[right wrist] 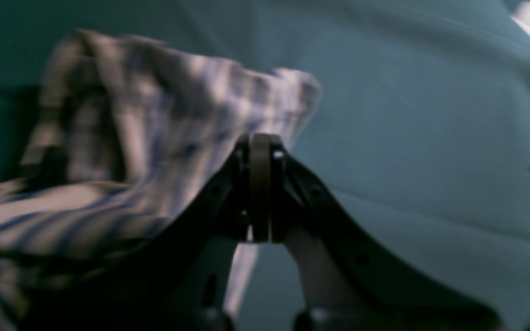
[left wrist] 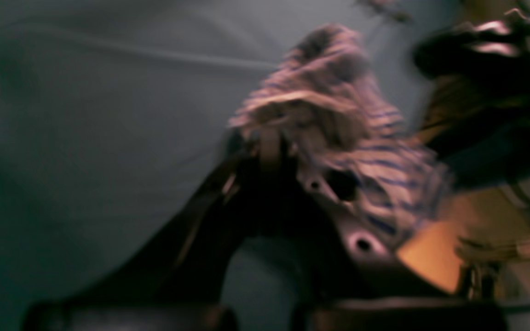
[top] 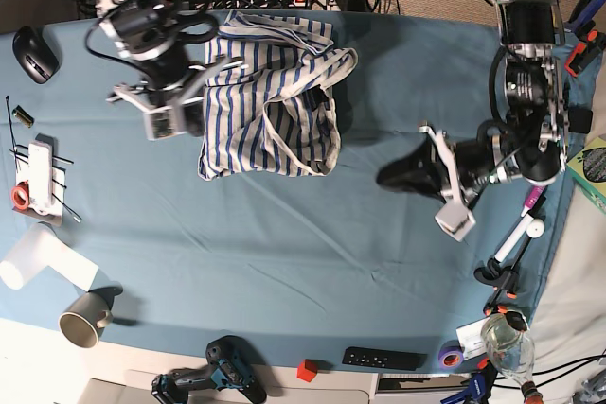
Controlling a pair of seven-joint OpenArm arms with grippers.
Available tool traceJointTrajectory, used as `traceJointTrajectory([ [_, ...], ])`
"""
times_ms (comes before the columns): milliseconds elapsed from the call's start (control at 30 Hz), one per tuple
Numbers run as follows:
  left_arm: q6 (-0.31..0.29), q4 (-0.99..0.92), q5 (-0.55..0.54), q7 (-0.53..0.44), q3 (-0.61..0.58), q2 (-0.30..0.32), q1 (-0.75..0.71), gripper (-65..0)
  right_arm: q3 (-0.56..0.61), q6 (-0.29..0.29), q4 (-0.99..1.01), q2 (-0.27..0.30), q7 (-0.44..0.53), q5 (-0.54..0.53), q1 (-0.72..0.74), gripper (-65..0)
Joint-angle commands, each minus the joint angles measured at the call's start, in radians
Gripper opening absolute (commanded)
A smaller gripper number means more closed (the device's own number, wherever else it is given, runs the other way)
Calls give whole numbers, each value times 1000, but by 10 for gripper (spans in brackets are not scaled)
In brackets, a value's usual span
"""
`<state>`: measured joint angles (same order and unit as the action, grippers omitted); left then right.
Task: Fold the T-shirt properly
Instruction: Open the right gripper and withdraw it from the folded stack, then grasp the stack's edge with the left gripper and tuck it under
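The T-shirt (top: 270, 101), white with blue stripes, lies bunched at the back middle of the blue table cloth (top: 284, 253). My right gripper (top: 189, 106) is at its left edge. In the right wrist view the right gripper (right wrist: 260, 138) is shut, the shirt (right wrist: 122, 115) bulges to its left, and a pale strip of cloth hangs below the pads. My left gripper (top: 393, 177) hovers right of the shirt, apart from it. In the blurred left wrist view the left gripper (left wrist: 269, 138) looks shut, with the shirt (left wrist: 338, 105) beyond it.
A mouse (top: 36, 52) lies at the far left. A white roll (top: 38, 262) and a mug (top: 83, 317) are at the front left. A drill (top: 213, 380), a red cube (top: 306, 369) and a black remote (top: 383, 358) line the front edge. Markers (top: 525, 224) lie at the right.
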<state>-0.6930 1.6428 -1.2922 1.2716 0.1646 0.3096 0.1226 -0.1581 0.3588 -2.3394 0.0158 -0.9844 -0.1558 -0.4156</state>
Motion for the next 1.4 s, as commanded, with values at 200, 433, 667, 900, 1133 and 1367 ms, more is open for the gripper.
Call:
traceJointTrajectory([
  [200,-5,74,-55,-14,1,-124,-132,-650,-32,26,-17,1,64,-71,5,-650],
  [433,-5,79,-53,-60,-5,-202,-144,-650,34,38,75,1,-40,-158,10,-650],
  [667,-5,79,124,-184,-154,-247,-124,-650,64,98,75,7,-88,-199,-121,-650],
  [900,-5,79,193,-206,-311,-330,-81,-650,64,93,75,60,-87,-154,-153,-650],
  [1133,0,29,527,-389,-440,-360,-36,-650,65,93,76,59,-89,-153,-153,-650],
  [1367,98,-19,732,-470,-496,-359,-34,-650,65,86,77,60,-95,-131,-156,-650],
])
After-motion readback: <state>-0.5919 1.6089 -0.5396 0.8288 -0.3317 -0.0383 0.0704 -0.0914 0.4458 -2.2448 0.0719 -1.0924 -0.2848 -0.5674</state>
